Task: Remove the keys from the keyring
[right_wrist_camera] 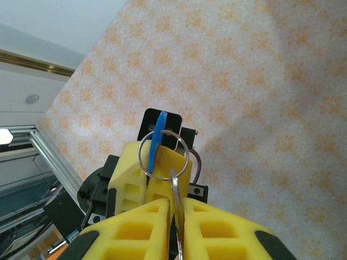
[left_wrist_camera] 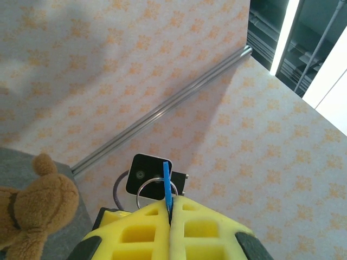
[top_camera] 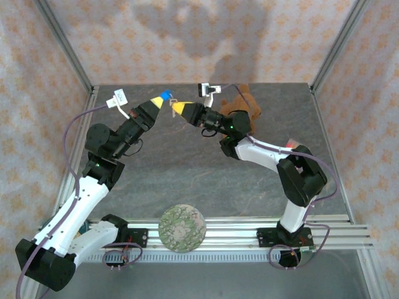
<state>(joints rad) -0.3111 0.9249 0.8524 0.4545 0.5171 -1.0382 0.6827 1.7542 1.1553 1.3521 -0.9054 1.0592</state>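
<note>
Above the table's (top_camera: 187, 165) far edge, the left gripper (top_camera: 158, 103) is clamping the blue key (top_camera: 166, 95) while the right gripper (top_camera: 179, 109) is part open around the silver key (right_wrist_camera: 176, 208), with the keyring (right_wrist_camera: 162, 157) between them, apparently for unthreading.

The middle of the table (top_camera: 187, 168) lies bare from left edge to right, except for a red object toward the right edge. A teddy bear (top_camera: 244, 103) sits at the far edge, right of centre, close against the right arm. A round mat (top_camera: 182, 228) lies at the near edge between the bases. Above the far edge the left gripper (top_camera: 160, 101), pinching a blue key (right_wrist_camera: 157, 138), and the right gripper (top_camera: 177, 109), part open around a silver key (right_wrist_camera: 177, 211), nearly meet, with only the ring (right_wrist_camera: 162, 157) between.
</note>
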